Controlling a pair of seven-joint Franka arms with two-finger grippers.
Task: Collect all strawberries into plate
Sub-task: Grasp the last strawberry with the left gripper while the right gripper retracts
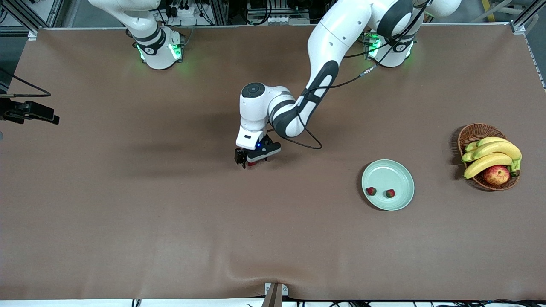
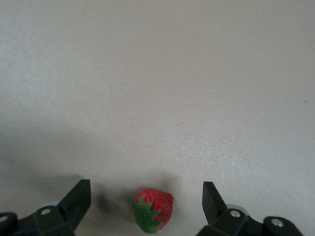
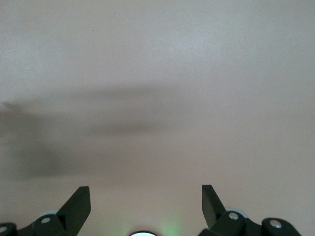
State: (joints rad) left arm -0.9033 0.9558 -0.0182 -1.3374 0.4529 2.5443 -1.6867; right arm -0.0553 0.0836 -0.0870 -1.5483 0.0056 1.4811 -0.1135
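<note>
One strawberry (image 2: 154,210) lies on the brown table between the open fingers of my left gripper (image 2: 146,202), touching neither finger. In the front view the left gripper (image 1: 249,161) is down at the middle of the table, and the berry shows only as a speck of red (image 1: 251,163) under it. Two more strawberries (image 1: 371,191) (image 1: 390,193) lie on the pale mint-green plate (image 1: 388,172), toward the left arm's end of the table. My right gripper (image 3: 146,201) is open and empty over bare table; it waits and is at the left edge of the front view.
A wicker basket (image 1: 472,132) with bananas (image 1: 490,153) and a red-yellow apple (image 1: 496,175) stands past the plate at the left arm's end. My black right gripper (image 1: 30,111) juts in at the right arm's end.
</note>
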